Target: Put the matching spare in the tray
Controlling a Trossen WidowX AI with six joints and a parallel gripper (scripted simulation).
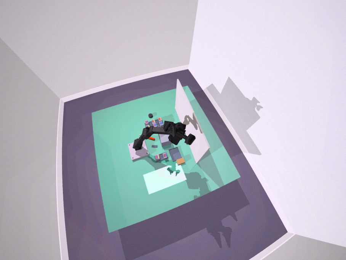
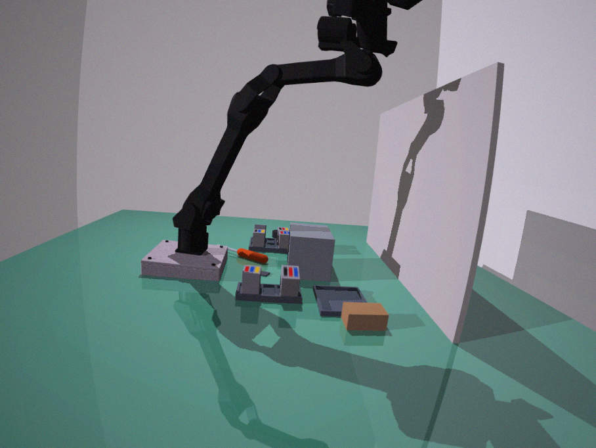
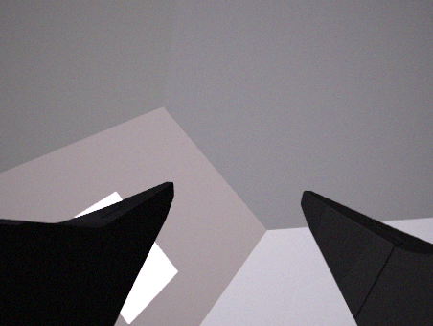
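The gripper (image 3: 236, 193) has its two tapering black fingers wide apart with nothing between them, and the wrist view past them shows only pale walls and a bright white patch. The likely mounted unit, a grey box (image 1: 165, 140) (image 2: 311, 255), stands mid-table; any code on its back is out of sight, so a spare picked now would be a guess. Candidate spares, small grey blocks with coloured stripes, sit in a near rack (image 2: 269, 295) beside the dark shallow tray (image 1: 175, 153) (image 2: 339, 301), and in a far rack (image 2: 270, 244) beyond the box. The stripe sets look much alike (red, blue, yellow and black in differing orders), so a hurried reading could fetch the wrong one. Swinging low, the arm might clip the upright white panel (image 1: 186, 120) (image 2: 433, 192) or the grey box. The plain orange block (image 1: 180, 161) (image 2: 367, 316), matte and square-edged, crowds the tray's corner and could foul a careless lowering. The screwdriver (image 1: 151, 138) (image 2: 252, 255) has a rounded orange handle, while the arm's pinkish base plate (image 1: 133, 155) (image 2: 159, 266) looks finely speckled.
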